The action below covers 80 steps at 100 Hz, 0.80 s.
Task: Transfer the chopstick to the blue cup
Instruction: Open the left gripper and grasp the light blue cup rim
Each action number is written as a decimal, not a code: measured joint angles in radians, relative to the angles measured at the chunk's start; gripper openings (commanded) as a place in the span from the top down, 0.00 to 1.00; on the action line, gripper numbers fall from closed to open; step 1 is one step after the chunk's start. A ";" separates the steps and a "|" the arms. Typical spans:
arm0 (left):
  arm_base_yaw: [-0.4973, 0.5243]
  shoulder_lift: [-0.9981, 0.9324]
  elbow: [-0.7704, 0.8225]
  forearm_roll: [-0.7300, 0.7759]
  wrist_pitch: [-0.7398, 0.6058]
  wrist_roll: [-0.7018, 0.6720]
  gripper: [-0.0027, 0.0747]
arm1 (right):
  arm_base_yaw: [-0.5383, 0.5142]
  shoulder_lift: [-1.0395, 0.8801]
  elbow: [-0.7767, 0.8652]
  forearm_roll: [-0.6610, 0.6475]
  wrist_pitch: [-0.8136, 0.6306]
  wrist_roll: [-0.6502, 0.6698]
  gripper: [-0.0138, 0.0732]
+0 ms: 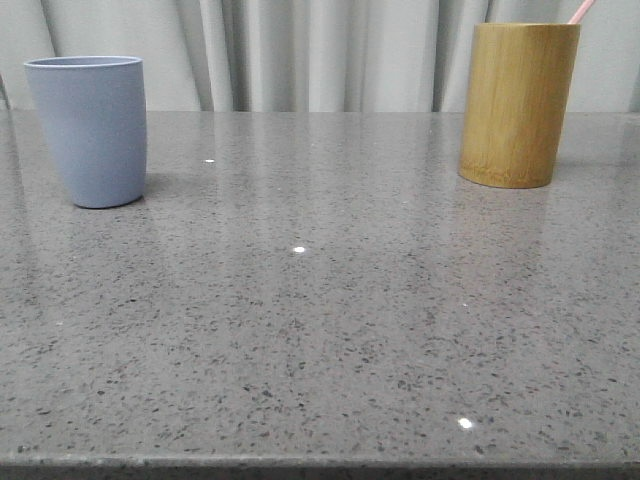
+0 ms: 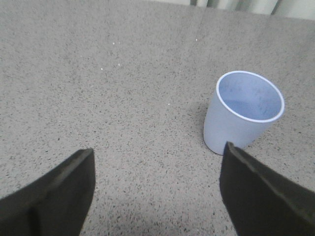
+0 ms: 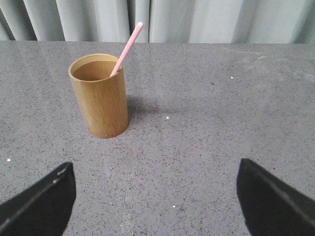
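Observation:
A pale pink chopstick [image 3: 127, 48] leans in a yellow-brown bamboo holder [image 3: 100, 96]; in the front view only its tip [image 1: 581, 11] shows above the holder [image 1: 517, 104] at the far right. The empty blue cup [image 1: 92, 130] stands upright at the far left and shows from above in the left wrist view [image 2: 244, 112]. My left gripper [image 2: 158, 153] is open and empty, above the table just short of the cup. My right gripper [image 3: 156, 166] is open and empty, some way short of the holder. Neither gripper shows in the front view.
The grey speckled stone table [image 1: 320, 320] runs to a front edge at the bottom of the front view. Pale pleated curtains [image 1: 300, 50] hang behind the table's far edge.

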 measured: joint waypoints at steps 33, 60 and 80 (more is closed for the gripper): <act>0.000 0.365 -0.224 -0.212 0.015 0.185 0.33 | 0.000 0.000 0.000 0.000 -0.008 0.000 0.09; -0.038 0.582 -0.366 -0.231 0.036 0.218 0.33 | 0.000 0.000 0.000 0.000 -0.008 0.000 0.09; -0.111 0.681 -0.412 -0.231 0.040 0.226 0.33 | 0.000 0.000 0.000 0.000 -0.008 0.000 0.09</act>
